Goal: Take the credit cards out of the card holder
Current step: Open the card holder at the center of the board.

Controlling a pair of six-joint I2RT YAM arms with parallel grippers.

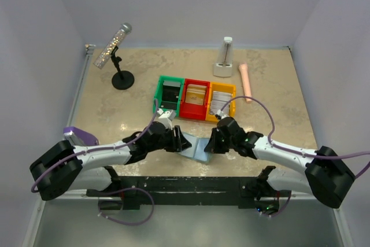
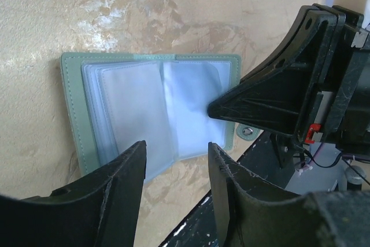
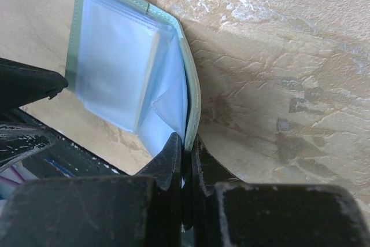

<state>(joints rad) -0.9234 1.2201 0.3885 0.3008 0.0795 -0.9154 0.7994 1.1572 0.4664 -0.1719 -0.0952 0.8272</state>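
Note:
The card holder (image 1: 196, 149) lies open on the table near the front edge, grey-green cover down and pale blue sleeves (image 2: 144, 108) facing up. I cannot make out any credit cards in the sleeves. My right gripper (image 3: 186, 140) is shut on the holder's right cover edge (image 3: 193, 108), and its black fingers (image 2: 243, 105) reach over the right panel. My left gripper (image 2: 176, 148) is open at the holder's left side, with nothing held between its fingers. The two grippers (image 1: 184, 142) (image 1: 209, 146) face each other across the holder.
Green (image 1: 169, 95), red (image 1: 195, 99) and yellow (image 1: 222, 99) bins stand in a row behind the holder. A microphone on a stand (image 1: 118, 62) is at back left, a white device (image 1: 224, 62) and a pink object (image 1: 245, 82) at back right. A black rail (image 1: 185, 186) runs along the front.

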